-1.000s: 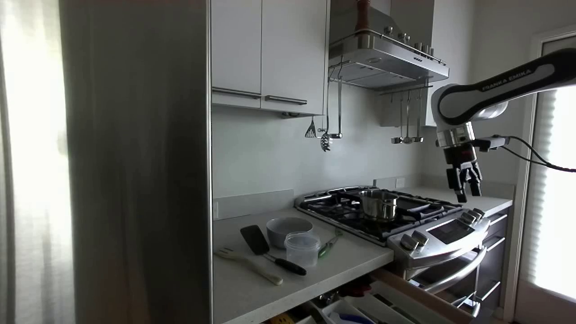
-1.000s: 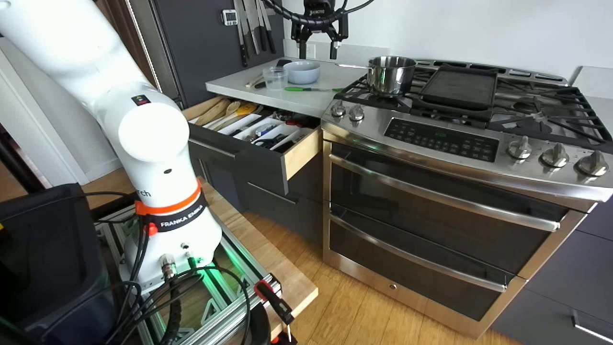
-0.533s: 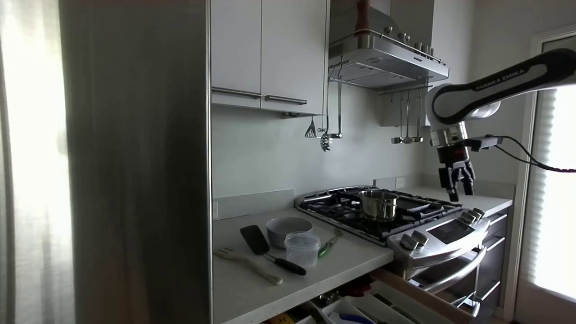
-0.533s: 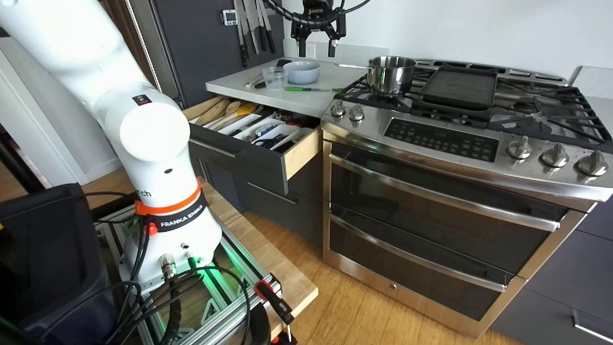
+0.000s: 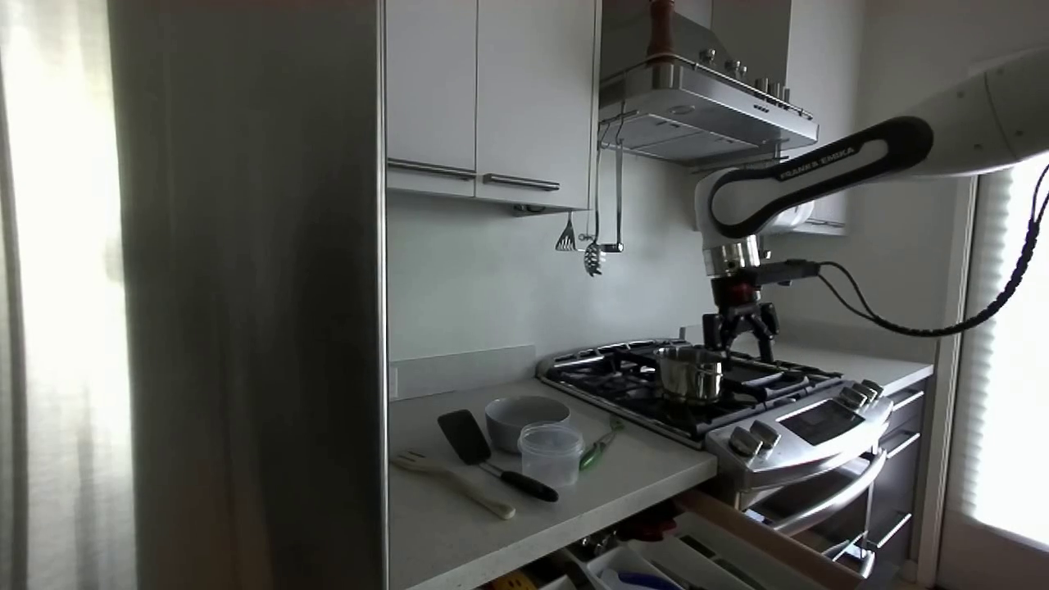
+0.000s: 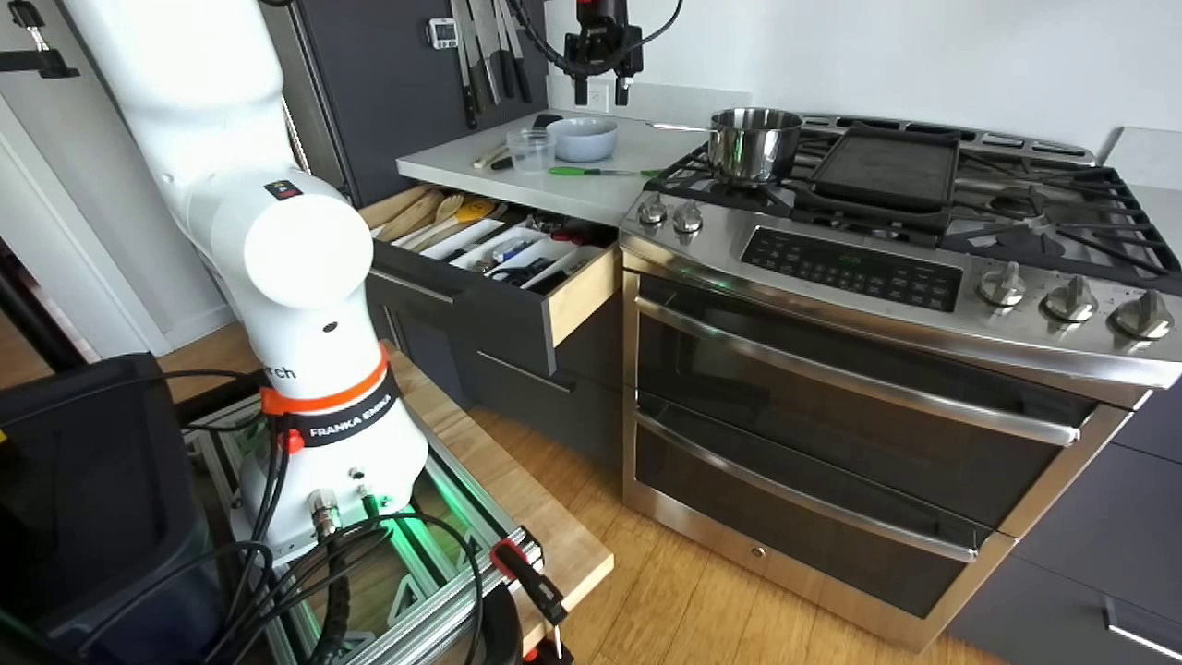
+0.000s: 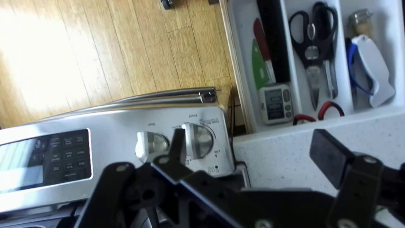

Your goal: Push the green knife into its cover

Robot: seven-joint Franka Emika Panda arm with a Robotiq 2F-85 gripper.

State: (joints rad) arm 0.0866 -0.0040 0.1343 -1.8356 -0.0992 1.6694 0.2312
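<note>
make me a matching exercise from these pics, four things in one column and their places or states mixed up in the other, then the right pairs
1. steel pot
2. black-handled scissors
3. green knife
4. end effector

A. lying on the counter
B. open, holding nothing
C. on the stove
D. in the pulled-out drawer

Pairs: 1-C; 2-D; 3-A; 4-B

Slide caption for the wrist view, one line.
Open gripper in the foreground; stove knobs, counter and an open drawer holding scissors and a timer beyond.
</note>
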